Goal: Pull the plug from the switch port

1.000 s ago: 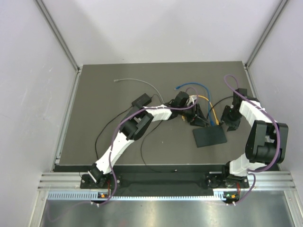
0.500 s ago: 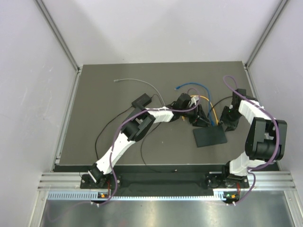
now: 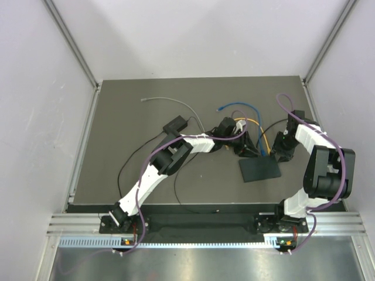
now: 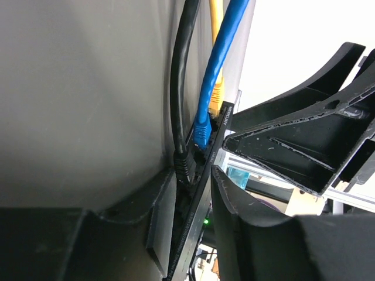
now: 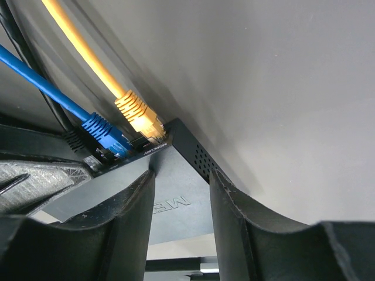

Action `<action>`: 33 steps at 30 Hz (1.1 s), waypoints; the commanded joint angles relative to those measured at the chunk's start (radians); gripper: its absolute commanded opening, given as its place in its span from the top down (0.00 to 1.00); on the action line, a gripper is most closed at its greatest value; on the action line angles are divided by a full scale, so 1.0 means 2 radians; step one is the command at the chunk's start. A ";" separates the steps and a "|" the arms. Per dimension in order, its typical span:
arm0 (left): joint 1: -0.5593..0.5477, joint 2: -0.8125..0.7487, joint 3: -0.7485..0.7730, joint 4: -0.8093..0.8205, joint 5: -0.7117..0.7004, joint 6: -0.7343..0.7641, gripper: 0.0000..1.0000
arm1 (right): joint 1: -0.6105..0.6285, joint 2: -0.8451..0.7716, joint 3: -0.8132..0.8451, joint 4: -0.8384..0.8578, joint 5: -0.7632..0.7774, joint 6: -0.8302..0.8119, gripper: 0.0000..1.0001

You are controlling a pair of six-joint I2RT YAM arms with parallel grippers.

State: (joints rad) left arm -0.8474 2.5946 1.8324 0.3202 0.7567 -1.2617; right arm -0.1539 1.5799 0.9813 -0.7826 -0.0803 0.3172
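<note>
The switch (image 3: 261, 170) is a flat black box on the dark mat. Three plugs sit side by side in ports along its back edge: a yellow plug (image 5: 137, 117), a blue plug (image 5: 105, 132) and a black cord's plug (image 4: 181, 164). My left gripper (image 4: 196, 175) has its jaws on either side of the switch's thin body beside the black plug, pressed against it. In the top view it is the left gripper (image 3: 245, 146). My right gripper (image 5: 181, 172) is part closed astride the switch's corner near the yellow plug.
The yellow cable (image 3: 262, 134) and the blue cable (image 3: 234, 107) loop away behind the switch. A grey cable (image 3: 170, 100) lies at the back left. A small black block (image 3: 174, 124) with a thin cord sits beside the left arm. White walls enclose the mat.
My left jaws have narrowed onto the switch's body. The right jaws have come in a little and that arm's elbow has shifted slightly. The switch and the plugs stay where they were.
</note>
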 commanded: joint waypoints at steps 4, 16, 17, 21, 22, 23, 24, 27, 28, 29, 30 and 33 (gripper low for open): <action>-0.016 0.007 0.003 -0.065 -0.023 0.045 0.65 | -0.001 0.002 -0.008 0.014 -0.012 0.005 0.59; -0.024 0.010 -0.007 -0.070 -0.046 0.039 0.89 | 0.010 0.005 -0.004 0.010 -0.007 0.000 0.60; -0.024 0.013 -0.004 -0.079 -0.048 0.040 0.95 | 0.011 0.005 -0.004 0.009 -0.006 -0.001 0.60; -0.024 0.011 0.002 -0.084 -0.060 0.040 1.00 | 0.016 0.004 -0.001 0.006 -0.005 -0.001 0.60; -0.023 0.011 0.001 -0.081 -0.059 0.034 1.00 | 0.019 0.004 -0.002 0.006 -0.004 -0.001 0.60; -0.023 0.008 -0.003 -0.072 -0.059 0.023 1.00 | 0.021 0.003 -0.003 0.006 -0.004 -0.001 0.60; -0.022 0.005 -0.019 -0.068 -0.069 -0.003 1.00 | 0.026 0.004 -0.004 0.006 -0.001 -0.001 0.60; -0.013 -0.011 -0.069 -0.012 -0.081 -0.070 1.00 | 0.036 0.003 -0.004 0.007 0.008 -0.002 0.60; -0.011 -0.013 -0.078 0.013 -0.082 -0.083 1.00 | 0.038 0.000 -0.004 0.005 0.009 -0.001 0.60; -0.007 -0.019 -0.087 0.027 -0.085 -0.093 1.00 | 0.039 -0.004 -0.001 0.005 0.012 0.000 0.60; -0.005 -0.021 -0.098 0.038 -0.087 -0.107 1.00 | 0.039 -0.010 0.006 0.003 0.016 0.004 0.60; -0.003 -0.034 -0.102 0.038 -0.104 -0.096 1.00 | 0.047 -0.030 0.032 -0.012 0.038 0.032 0.58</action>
State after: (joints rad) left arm -0.8600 2.5340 1.6817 0.4461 0.6117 -1.3491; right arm -0.0967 1.5677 0.9848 -0.7868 -0.0254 0.3252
